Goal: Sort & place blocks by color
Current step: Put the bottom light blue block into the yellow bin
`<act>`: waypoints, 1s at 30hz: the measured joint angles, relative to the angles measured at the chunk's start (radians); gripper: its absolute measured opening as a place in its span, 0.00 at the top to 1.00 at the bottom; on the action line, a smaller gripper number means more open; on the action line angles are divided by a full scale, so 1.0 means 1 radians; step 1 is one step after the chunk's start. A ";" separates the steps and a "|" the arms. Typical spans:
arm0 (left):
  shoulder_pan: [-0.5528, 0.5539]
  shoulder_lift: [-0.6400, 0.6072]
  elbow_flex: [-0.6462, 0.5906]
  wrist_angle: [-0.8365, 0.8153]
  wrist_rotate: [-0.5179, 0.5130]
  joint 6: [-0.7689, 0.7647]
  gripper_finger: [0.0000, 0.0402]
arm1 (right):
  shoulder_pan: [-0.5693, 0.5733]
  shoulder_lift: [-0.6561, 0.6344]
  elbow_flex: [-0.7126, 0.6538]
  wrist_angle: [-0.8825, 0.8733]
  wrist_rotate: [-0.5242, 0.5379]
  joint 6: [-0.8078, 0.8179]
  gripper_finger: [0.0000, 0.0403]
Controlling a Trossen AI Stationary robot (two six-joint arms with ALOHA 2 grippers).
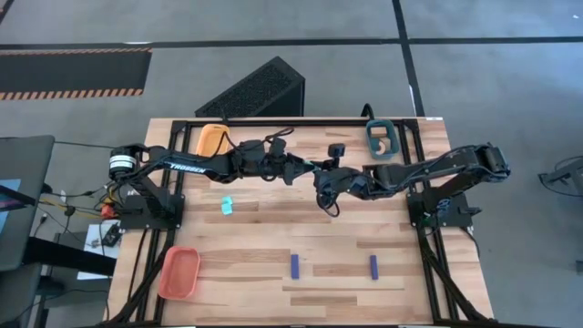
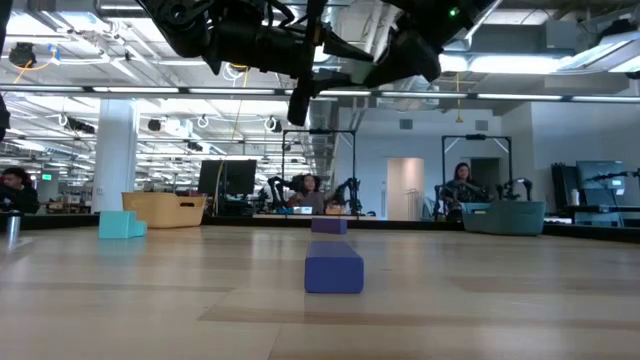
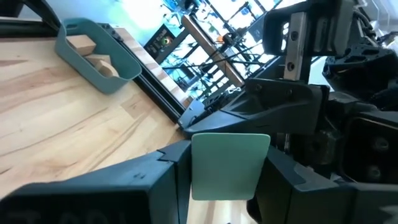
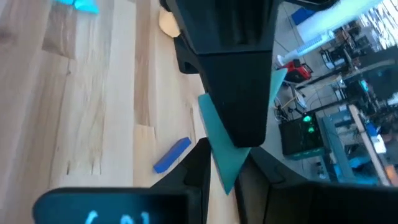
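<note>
Step in hand: a mid-air handover, as I read it. My two grippers meet above the middle of the table, well clear of the wood, with one light cyan block between them.

Cyan block (image 3: 229, 165): held up off the table, not yet sorted (it reads pale green from the left wrist, teal from the right).

Left gripper (image 3: 229, 180): fingers part-way closed, one on each side of the cyan block and touching its faces.

Right gripper (image 4: 225, 163): fingers narrowed onto the same cyan block, pinching its thin edge.

Other blocks: a second cyan piece (image 1: 226, 207) lies on the left half of the table; two dark blue bars (image 1: 294, 265) and (image 1: 373, 265) lie near the front edge, well apart from each other.

Trays: teal tray (image 1: 380, 137) at the far right with tan wood pieces in it; yellow-orange tray (image 1: 212, 139) at the far left; orange tray (image 1: 179, 272) at the near left.

Next move: I'd confirm one grip is firm before the other lets go, then carry the block to its tray. Which tray takes cyan, I cannot tell.
</note>
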 joint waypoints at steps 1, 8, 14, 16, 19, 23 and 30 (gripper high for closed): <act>0.004 0.000 0.000 -0.001 0.006 0.000 0.74 | 0.000 0.000 0.000 0.000 0.013 0.034 0.81; 0.106 -0.080 -0.001 -0.260 0.041 0.082 0.74 | -0.001 -0.009 0.000 -0.117 0.131 0.586 0.68; 0.276 -0.271 0.000 -0.760 -0.126 0.347 0.74 | -0.005 -0.008 -0.039 -0.227 0.071 1.108 0.57; 0.341 -0.316 -0.001 -0.890 -0.201 0.462 0.74 | 0.003 -0.007 -0.065 -0.217 0.045 1.193 0.55; 0.438 -0.358 -0.027 -1.002 -0.258 0.528 0.74 | 0.020 -0.007 -0.101 -0.153 0.033 1.238 0.53; 0.551 -0.367 -0.094 -1.069 -0.264 0.536 0.73 | 0.040 -0.007 -0.133 -0.121 0.008 1.241 0.52; 0.668 -0.358 -0.191 -1.127 -0.271 0.459 0.67 | 0.058 -0.006 -0.134 -0.117 -0.088 1.276 0.53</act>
